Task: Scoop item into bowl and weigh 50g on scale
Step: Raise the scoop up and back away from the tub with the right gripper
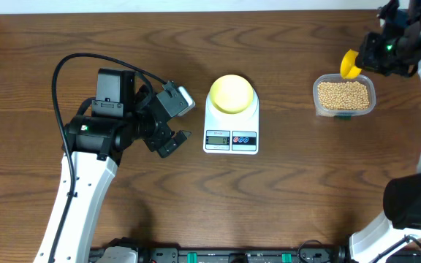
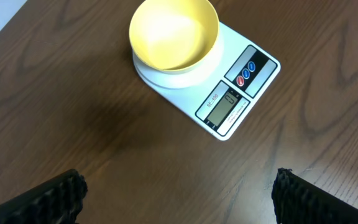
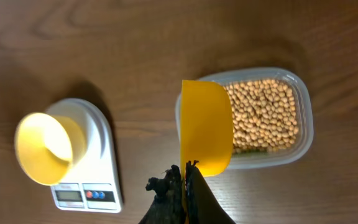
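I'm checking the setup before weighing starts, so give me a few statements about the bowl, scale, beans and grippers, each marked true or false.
1. The bowl sits on the scale. True.
2. The bowl already holds beans. False: it is empty; the beans lie in the clear tub.
3. The right gripper is shut on the yellow scoop. True.
4. The left gripper grips the bowl. False: it is open and empty, apart from the scale.

Jaws grip yellow scoop (image 3: pixel 207 127) overlapping tub (image 3: pixel 307 124) of beans (image 3: pixel 263 115)
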`<state>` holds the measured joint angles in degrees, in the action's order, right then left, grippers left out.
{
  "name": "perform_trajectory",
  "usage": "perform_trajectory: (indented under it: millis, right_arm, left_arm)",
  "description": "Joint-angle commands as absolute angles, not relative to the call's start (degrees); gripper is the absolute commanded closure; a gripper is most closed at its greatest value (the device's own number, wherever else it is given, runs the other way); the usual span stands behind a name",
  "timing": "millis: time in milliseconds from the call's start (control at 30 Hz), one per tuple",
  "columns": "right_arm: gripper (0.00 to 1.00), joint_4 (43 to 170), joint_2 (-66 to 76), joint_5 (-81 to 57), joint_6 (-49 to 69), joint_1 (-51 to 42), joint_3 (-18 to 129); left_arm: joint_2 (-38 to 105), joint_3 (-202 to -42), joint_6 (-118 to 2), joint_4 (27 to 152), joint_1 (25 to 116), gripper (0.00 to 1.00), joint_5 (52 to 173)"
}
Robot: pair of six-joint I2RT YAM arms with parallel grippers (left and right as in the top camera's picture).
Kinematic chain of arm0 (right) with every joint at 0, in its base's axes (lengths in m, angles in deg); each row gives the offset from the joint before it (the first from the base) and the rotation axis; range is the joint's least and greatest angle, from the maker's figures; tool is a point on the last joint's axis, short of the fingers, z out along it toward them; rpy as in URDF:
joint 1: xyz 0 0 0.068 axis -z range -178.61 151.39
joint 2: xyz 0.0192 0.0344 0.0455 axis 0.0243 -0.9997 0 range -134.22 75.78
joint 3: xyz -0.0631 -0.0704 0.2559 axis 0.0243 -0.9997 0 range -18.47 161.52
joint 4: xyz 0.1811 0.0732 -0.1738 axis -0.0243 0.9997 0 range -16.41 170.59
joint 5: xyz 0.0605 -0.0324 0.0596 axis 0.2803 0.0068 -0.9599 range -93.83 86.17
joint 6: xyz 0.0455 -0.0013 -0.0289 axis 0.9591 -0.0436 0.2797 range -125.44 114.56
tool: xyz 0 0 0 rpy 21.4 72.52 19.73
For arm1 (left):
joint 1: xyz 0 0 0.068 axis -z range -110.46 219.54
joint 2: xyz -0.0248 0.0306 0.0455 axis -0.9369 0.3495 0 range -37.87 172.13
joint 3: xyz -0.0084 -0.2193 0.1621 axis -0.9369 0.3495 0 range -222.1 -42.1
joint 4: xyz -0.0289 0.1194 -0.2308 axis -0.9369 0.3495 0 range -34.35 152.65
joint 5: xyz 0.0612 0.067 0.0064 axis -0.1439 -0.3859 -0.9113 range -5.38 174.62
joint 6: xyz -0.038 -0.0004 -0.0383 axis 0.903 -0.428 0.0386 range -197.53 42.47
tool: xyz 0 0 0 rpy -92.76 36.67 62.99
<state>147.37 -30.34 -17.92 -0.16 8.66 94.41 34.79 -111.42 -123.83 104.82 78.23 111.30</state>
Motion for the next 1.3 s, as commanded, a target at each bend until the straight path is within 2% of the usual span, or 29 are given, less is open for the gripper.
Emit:
perform_trajectory:
  millis: [0,633,1133,1267]
  right_arm:
    - [0.99,147.7,-31.1,-15.7,-4.1,7.9,95.8]
    - [0.99,138.3,-31.2,-15.8,-12.4,8.2,95.8]
    - [0.99,139.6,-31.2,-15.8,-14.0,8.2,95.8]
    - [0.99,143.5,-31.2,-16.2,-13.9,8.2,95.8]
  left_arm:
    - [35.1,-111.2,-123.3,104.9,78.0,0.02,111.8]
    - [35.1,-111.2,-123.3,104.9,78.0,0.03,111.8]
    - [35.1,-111.2,-123.3,104.9,78.0,0.02,111.8]
    - [35.1,-111.2,-123.3,104.9,78.0,0.02,111.8]
